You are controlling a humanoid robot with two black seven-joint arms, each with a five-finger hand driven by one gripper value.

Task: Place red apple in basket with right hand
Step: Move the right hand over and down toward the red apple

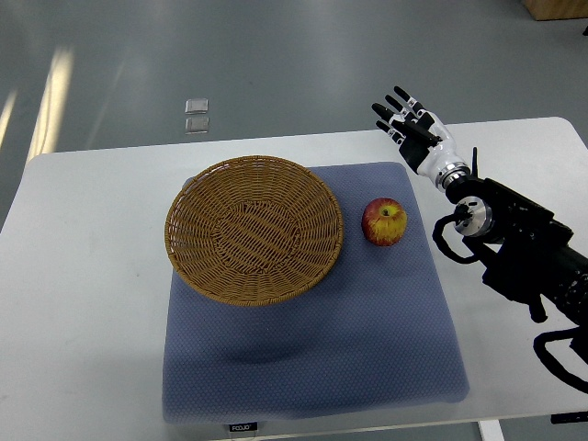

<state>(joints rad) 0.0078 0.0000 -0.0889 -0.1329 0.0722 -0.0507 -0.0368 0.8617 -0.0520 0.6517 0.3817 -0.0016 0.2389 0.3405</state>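
A red apple (384,221) with a yellow patch stands on the blue mat (367,322), just right of the round wicker basket (254,228). The basket is empty and rests on the mat's far left part. My right hand (411,125) is raised beyond and to the right of the apple, near the table's far edge, its fingers spread and holding nothing. It is well apart from the apple. Its black arm (514,243) comes in from the right edge.
The white table (83,303) carries the mat. Grey floor lies beyond the far edge, with two small clear objects (197,115) on it. A wooden thing (556,9) shows at the top right corner.
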